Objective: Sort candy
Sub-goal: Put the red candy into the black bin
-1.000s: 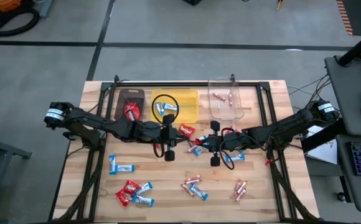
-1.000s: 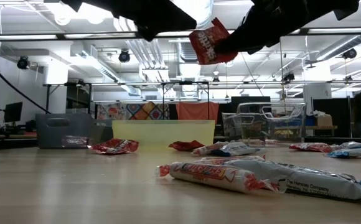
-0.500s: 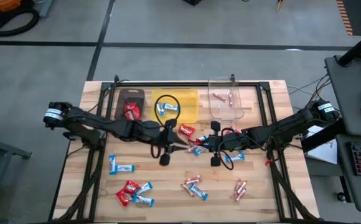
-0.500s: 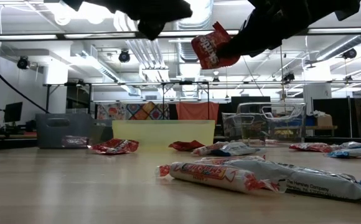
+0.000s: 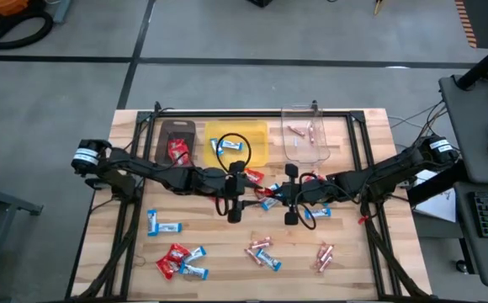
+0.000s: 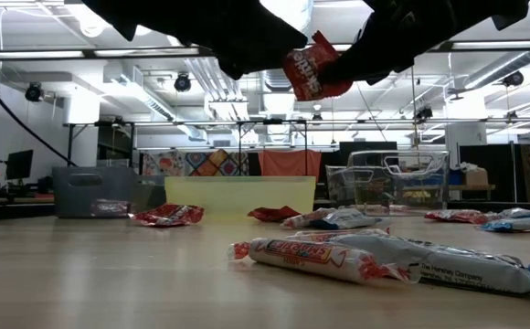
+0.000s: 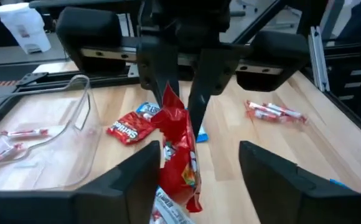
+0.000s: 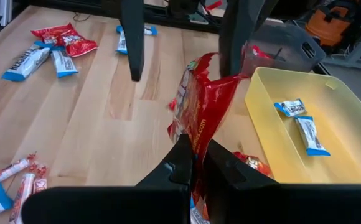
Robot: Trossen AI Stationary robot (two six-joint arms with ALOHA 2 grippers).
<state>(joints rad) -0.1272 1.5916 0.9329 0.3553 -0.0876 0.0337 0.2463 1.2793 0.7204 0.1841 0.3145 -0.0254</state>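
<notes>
The red packet [image 8: 196, 124], judged light, limp and crinkly, was pinched at one edge by the closed right gripper [image 8: 193, 163], while the left gripper [image 7: 196, 171] was spread open around its free end.

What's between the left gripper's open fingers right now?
The red packet, pinched by the right gripper, hangs between the left gripper's open fingers. The left wrist view shows it; whether the fingers touch it is unclear.

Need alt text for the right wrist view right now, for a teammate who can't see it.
The right gripper is shut on a red candy packet held above the wooden table, with the left gripper's open fingers facing it. A yellow bin beside holds two blue-and-white bars.
</notes>
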